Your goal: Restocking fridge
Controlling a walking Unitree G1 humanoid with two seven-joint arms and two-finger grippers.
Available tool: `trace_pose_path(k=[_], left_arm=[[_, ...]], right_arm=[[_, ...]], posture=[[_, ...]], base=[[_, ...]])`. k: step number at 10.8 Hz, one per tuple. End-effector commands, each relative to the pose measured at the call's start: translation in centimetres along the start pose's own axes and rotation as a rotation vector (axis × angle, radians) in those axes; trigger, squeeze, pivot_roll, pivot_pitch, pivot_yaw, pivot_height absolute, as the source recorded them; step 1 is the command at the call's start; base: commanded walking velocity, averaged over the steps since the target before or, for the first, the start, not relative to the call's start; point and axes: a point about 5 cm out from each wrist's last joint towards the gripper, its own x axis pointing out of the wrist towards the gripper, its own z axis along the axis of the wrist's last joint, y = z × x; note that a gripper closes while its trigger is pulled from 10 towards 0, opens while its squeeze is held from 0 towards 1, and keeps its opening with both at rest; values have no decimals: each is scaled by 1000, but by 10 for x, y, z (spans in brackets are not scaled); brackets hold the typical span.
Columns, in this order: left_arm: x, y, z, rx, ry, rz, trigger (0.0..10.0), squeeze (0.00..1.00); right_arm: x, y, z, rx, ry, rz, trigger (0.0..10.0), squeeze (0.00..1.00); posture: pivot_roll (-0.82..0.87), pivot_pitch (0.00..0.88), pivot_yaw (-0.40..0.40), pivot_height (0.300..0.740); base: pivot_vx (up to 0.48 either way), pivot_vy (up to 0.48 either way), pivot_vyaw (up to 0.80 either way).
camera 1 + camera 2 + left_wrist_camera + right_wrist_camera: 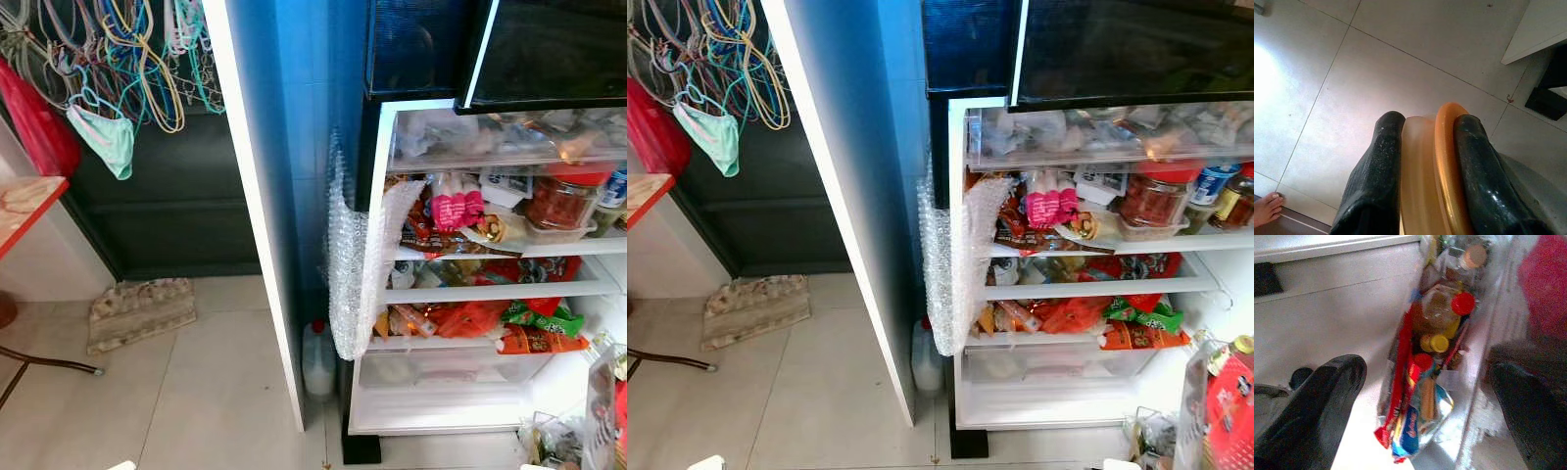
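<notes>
Fridge point(376, 245) stands open, door swung out at the right edge of the head views. Shelves are already crowded: red-lidded jar point(561, 199) and pink packets point(453, 208) on the upper shelf, orange and green snack bags point(529, 328) on the lower one, clear crisper drawer point(451, 367) below looking mostly unfilled. Bubble wrap point(345, 284) hangs on the fridge's side edge.

Left gripper point(1422, 166) points at the tiled floor point(1400, 73), its two black fingers clamped on a translucent orange disc-like item point(1442, 171), probably a lid or container rim; can't tell which. That's the item in hand, not yet in the fridge.

Right gripper point(1425, 396) has fingers wide apart, holding nothing, aimed at the door rack point(1488, 357) packed with bottles and sachets, red-capped bottle point(1462, 303) among them.

Judgement: restock looks well along, with at least the held item left to place.
</notes>
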Motion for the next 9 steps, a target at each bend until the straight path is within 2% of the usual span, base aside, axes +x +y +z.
trace_pose_path(k=[1, 7, 9], left_arm=[[-1, -1, -7, -10, 31, -7, 10000, 0], [-1, -1, -7, -10, 30, -10, 10000, 0], [-1, -1, -7, -8, 31, -10, 10000, 0]], right_arm=[[1, -3, 4, -4, -5, -16, 10000, 0], [1, 1, 14, -22, -31, -25, 10000, 0], [2, -4, 15, -30, -36, -37, 10000, 0]], posture=[[-132, 0, 38, 740], [-131, 0, 39, 740], [-131, 0, 40, 740]], base=[[0, 0, 0], [0, 0, 0], [0, 0, 0]])
